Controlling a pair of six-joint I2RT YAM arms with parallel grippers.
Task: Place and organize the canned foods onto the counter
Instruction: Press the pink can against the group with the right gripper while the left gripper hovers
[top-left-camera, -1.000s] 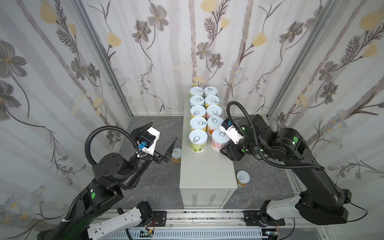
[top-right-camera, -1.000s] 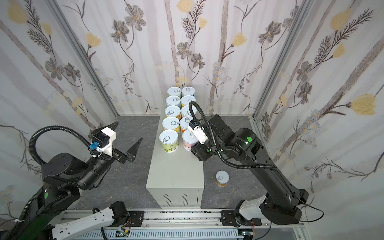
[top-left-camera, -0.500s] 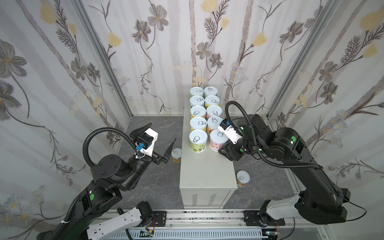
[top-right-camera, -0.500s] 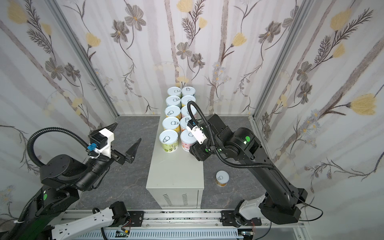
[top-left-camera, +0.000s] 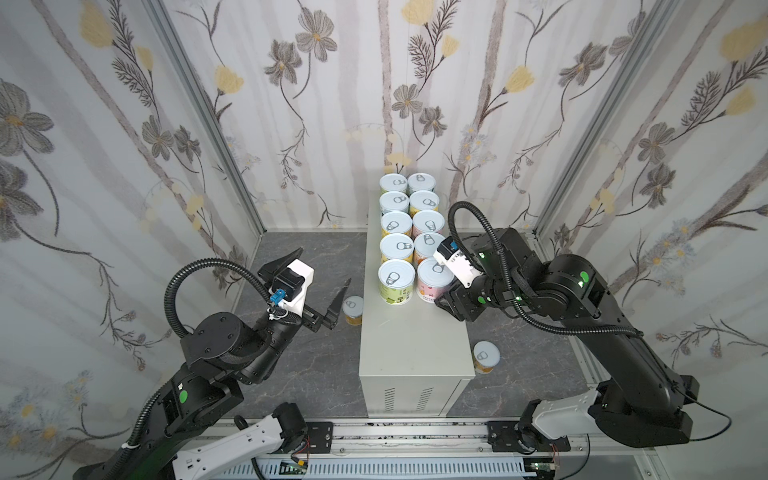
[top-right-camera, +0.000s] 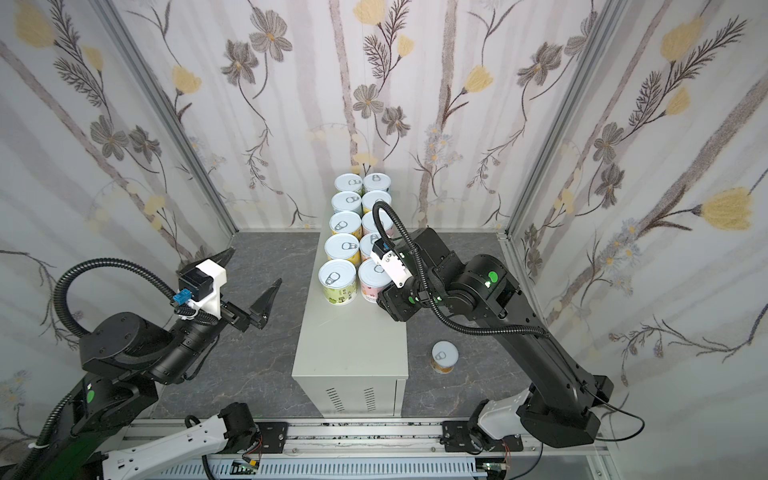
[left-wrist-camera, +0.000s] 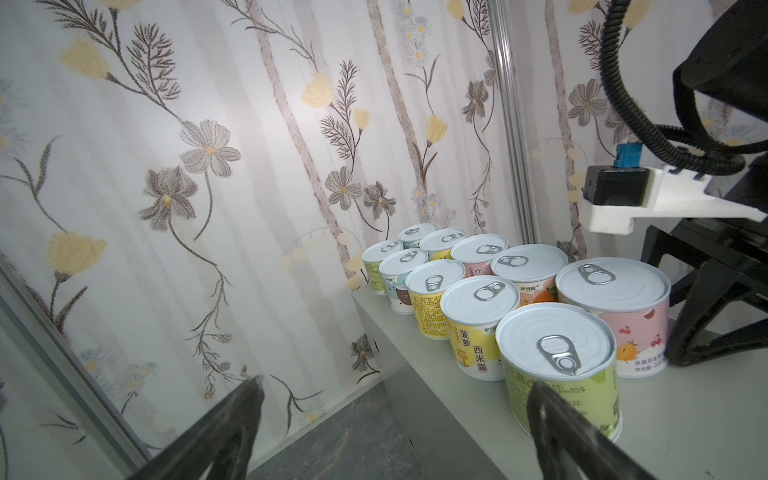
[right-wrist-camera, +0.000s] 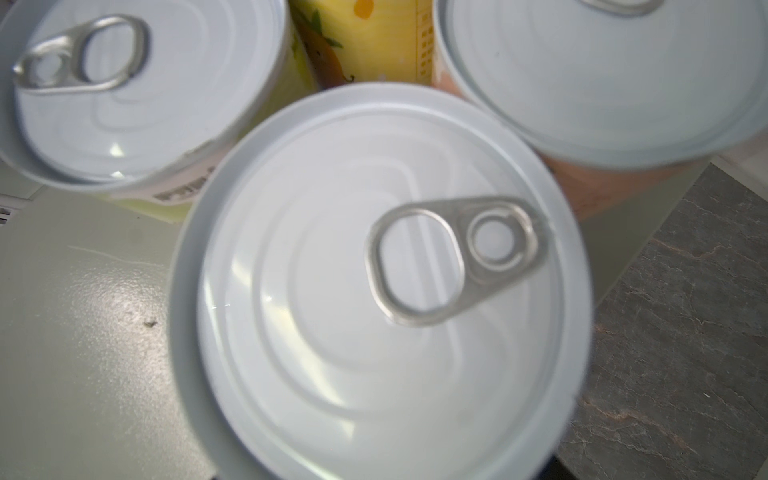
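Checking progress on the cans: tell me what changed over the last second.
The right gripper nudged the pink can slightly toward the green can, closing the gap between them, and still grips it. The left gripper stays open; nothing else moved.

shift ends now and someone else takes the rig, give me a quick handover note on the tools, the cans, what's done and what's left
Left tool: open, empty, above the floor beside the left floor can.
Right tool: shut on the pink can, which appears to stand on the counter at the near end of the right row, next to the green can.
Done: ten cans on the counter, two rows of five.
Left: let go of the pink can, then bring up the left floor can and the right floor can, likely extending the rows.
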